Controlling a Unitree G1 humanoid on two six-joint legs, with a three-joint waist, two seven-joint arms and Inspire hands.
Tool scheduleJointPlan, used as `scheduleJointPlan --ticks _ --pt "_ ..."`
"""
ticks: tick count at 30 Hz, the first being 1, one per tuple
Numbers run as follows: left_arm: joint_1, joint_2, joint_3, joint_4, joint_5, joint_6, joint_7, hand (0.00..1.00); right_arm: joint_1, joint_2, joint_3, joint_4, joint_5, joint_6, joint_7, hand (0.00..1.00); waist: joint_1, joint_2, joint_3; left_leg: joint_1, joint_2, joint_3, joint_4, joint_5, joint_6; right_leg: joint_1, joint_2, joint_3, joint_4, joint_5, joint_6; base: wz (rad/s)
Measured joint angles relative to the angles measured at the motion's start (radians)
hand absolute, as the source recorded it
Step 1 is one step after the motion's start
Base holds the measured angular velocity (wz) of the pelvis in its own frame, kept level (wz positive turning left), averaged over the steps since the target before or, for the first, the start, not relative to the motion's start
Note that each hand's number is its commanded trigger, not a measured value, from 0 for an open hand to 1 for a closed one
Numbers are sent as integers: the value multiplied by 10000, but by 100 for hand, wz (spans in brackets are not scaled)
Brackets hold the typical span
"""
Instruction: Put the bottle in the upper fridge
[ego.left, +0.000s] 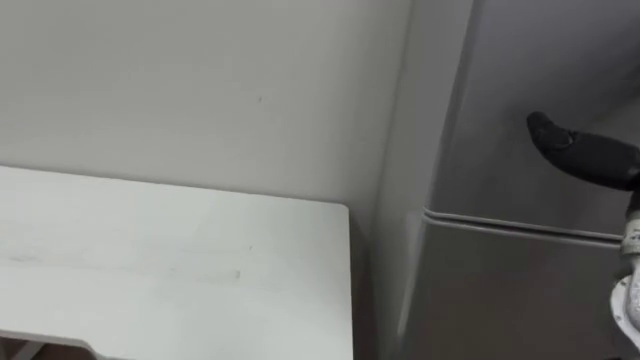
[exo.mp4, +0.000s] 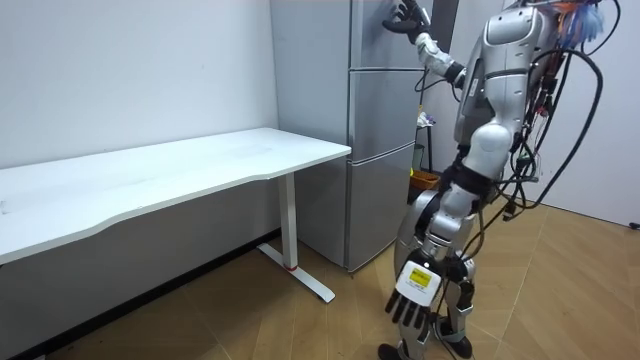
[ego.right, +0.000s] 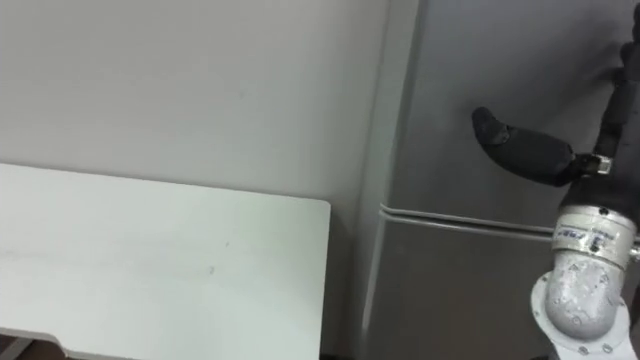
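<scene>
A tall grey fridge (exo.mp4: 380, 140) stands before me with its upper door (ego.left: 540, 80) and lower door (ego.left: 500, 300) both closed, a seam between them. My right hand (ego.left: 580, 150) is raised against the upper door, near its right edge; the room view shows the same right hand (exo.mp4: 405, 16) at the top of the fridge front. The left hand (exo.mp4: 415, 298) hangs low beside my leg, fingers straight and holding nothing.
A long white table (ego.left: 150, 260) stands against the white wall to the left of the fridge, with a narrow gap between them. In the room view I stand upright on the wooden floor (exo.mp4: 300, 330) right in front of the fridge.
</scene>
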Motion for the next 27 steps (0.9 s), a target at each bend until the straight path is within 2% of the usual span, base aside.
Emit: scheduleJointPlan --ticks 3,8,10,12,14,16,18,21,24,27 --pt "16 50 32 -184 -46 -122 45 0 103 -191 -452 4 955 334 -42 0 -196 24 17 96 -33 0 -40 -15 20 96 -29 8 -25 -13 30 0" --pt "145 17 377 -593 -14 -229 190 0 915 -401 -1450 8 2163 862 -164 0 -578 10 19 110 -85 40 -223 -12 19 72 -44 20 -144 -25 64 -1" --pt "180 16 410 -589 -36 -256 247 0 1129 -530 -1862 8 2324 864 -401 0 -798 79 59 211 -135 110 -403 -7 20 89 -70 92 -145 -38 92 -6" --pt "285 14 453 -571 -19 -360 361 0 1291 -579 -2104 8 2427 864 -585 0 -859 80 81 373 -150 228 -579 16 9 102 -81 205 -140 -55 119 -16" --pt "356 5 452 -572 -88 -571 512 0 1412 -613 -2371 7 2636 859 -809 0 -951 38 101 442 -143 270 -668 20 1 133 -82 234 -112 -63 132 -11" --pt "347 -52 451 -582 -147 -805 672 0 1561 -878 -2506 6 2646 852 -1124 0 -1101 18 113 502 -157 302 -756 19 0 105 -86 348 -108 -74 149 -3" --pt "318 -62 451 -581 -138 -927 701 0 1562 -1035 -2616 3 2601 822 -1272 0 -1199 -37 145 510 -162 329 -786 19 0 112 -86 367 -142 -76 152 -4" --pt "268 -63 478 -666 -135 -984 698 0 1910 -1036 -3130 -73 2595 623 -1491 0 -1364 -151 215 458 -140 331 -792 -40 -46 8 -70 365 -165 -94 182 -1" --pt "267 -74 568 -628 -201 -973 639 0 2440 -1034 -3504 -95 2602 560 -1742 0 -1397 -240 157 316 -129 383 -760 -93 -29 -153 -71 377 -137 -92 178 -6" --pt "282 -73 761 -574 -259 -975 618 0 2962 -1035 -3843 -97 2605 497 -1856 0 -1388 -179 121 354 -133 513 -837 -113 -12 -215 -86 475 -136 -92 179 -13"
